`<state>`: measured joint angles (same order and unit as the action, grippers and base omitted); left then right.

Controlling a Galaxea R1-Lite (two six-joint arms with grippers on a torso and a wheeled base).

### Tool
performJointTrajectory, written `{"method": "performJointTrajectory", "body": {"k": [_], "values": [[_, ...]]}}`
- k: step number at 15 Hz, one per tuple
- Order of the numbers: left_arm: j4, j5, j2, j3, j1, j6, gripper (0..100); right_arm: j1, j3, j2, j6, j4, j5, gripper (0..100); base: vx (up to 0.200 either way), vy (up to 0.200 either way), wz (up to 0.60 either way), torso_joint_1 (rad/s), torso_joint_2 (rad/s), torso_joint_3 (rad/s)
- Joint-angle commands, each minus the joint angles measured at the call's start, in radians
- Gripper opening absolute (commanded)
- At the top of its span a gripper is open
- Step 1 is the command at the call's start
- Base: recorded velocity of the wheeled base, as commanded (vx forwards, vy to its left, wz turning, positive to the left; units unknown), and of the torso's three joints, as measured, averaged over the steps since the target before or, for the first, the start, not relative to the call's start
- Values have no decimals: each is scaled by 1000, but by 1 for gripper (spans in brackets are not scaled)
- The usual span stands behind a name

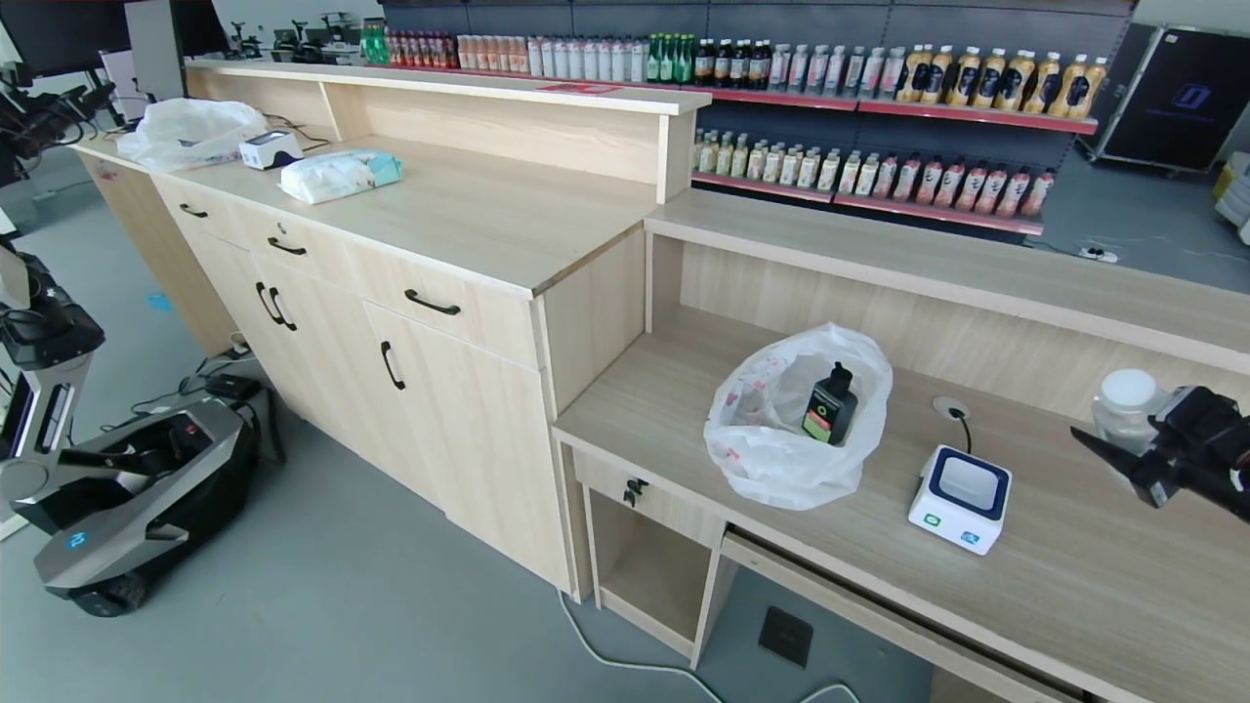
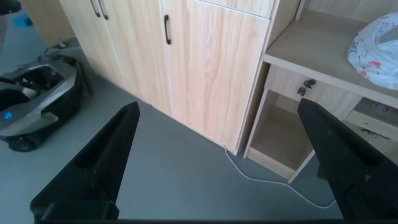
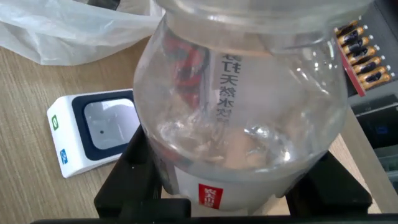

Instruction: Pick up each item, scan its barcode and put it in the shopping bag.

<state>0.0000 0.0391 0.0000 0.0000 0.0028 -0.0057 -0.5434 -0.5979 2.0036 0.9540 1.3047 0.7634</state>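
Observation:
A white plastic shopping bag [image 1: 781,454] lies open on the lower desk, with a dark bottle [image 1: 831,404] standing inside it. To its right sits the white barcode scanner [image 1: 962,498], also in the right wrist view [image 3: 93,134]. At the desk's right end my right gripper [image 1: 1138,444] is shut on a clear bottle with a white cap [image 1: 1126,398]. That bottle [image 3: 249,106] sits between the black fingers [image 3: 127,180], label facing the camera. My left gripper [image 2: 217,162] hangs open over the grey floor, facing the cabinet doors, nothing between its fingers.
The taller counter [image 1: 469,210] on the left carries a tissue pack [image 1: 337,174], a second scanner [image 1: 270,148] and a white bag [image 1: 190,132]. Drink shelves [image 1: 879,98] line the back wall. A grey wheeled machine [image 1: 127,488] stands on the floor at left.

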Motion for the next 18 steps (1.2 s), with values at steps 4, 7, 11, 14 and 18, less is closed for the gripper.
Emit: {"method": "performJointTrajectory", "body": {"k": [4, 7, 11, 14, 18], "values": [[0, 1, 0, 0, 0, -2, 100, 0, -7, 67, -9, 54, 71, 0, 0, 0, 0, 0, 0, 0], [0, 1, 0, 0, -1, 0, 100, 13, -5, 116, -23, 150, 74, 0, 0, 0, 0, 0, 0, 0], [0, 1, 0, 0, 0, 0, 100, 40, -11, 175, -87, 266, 76, 0, 0, 0, 0, 0, 0, 0], [0, 1, 0, 0, 0, 0, 100, 37, -30, 208, -83, 266, 80, 0, 0, 0, 0, 0, 0, 0], [0, 1, 0, 0, 0, 0, 100, 48, -65, 215, -83, 266, 79, 0, 0, 0, 0, 0, 0, 0]]}}
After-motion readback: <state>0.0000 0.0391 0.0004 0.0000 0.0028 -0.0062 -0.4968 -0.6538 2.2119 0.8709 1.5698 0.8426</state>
